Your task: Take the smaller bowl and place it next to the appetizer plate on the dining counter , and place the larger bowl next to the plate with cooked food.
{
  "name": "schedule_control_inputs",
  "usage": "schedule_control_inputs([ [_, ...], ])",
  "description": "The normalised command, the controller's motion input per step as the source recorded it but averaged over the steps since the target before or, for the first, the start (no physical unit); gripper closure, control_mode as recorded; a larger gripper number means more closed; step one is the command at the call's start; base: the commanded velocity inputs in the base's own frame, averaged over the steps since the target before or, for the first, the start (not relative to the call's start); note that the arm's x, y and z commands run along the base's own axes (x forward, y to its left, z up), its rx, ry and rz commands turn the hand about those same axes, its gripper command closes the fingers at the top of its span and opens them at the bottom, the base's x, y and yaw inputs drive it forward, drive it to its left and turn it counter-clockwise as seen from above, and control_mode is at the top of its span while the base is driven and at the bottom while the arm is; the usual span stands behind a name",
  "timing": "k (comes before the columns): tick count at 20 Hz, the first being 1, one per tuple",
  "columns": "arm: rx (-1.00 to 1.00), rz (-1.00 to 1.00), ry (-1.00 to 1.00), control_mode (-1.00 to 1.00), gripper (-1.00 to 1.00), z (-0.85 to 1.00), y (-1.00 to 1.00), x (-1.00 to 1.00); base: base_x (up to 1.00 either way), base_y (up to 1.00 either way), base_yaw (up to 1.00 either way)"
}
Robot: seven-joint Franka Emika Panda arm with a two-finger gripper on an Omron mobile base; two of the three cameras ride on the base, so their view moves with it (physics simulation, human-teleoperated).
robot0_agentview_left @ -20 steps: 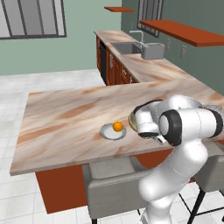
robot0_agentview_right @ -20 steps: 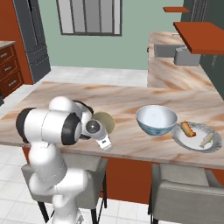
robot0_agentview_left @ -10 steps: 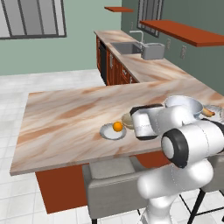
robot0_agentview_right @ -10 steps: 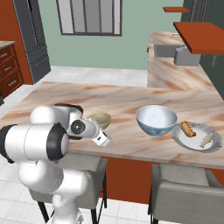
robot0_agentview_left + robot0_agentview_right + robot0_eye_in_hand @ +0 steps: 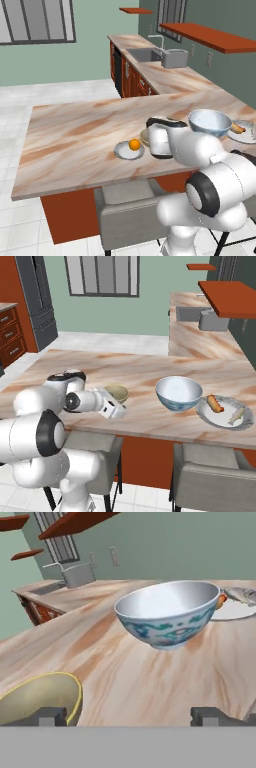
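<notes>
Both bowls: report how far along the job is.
Done: the larger bowl sits beside the plate with cooked food; the smaller bowl rests on the dining counter by the appetizer plate. In hand: nothing, fingers open. Left: apparently only pulling away.

The counter (image 5: 150, 687) looked like polished tan-brown marble. The larger bowl (image 5: 170, 614) was glossy white porcelain with teal painting. The smaller bowl (image 5: 37, 699) appeared matt olive-tan and smooth.
</notes>
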Motion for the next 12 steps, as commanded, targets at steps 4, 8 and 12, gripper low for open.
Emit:
schedule_control_inputs([
  [4, 0.00, 0.00, 0.12, -1.00, -1.00, 1.00, -0.04, -0.39, 0.00, 0.00, 0.00],
  [8, 0.00, 0.00, 0.12, -1.00, -1.00, 1.00, -0.05, -0.41, 0.00, 0.00, 0.00],
  [12, -0.10, -0.01, 0.10, -1.00, -1.00, 1.00, -0.41, -0.60, 0.00, 0.00, 0.00],
])
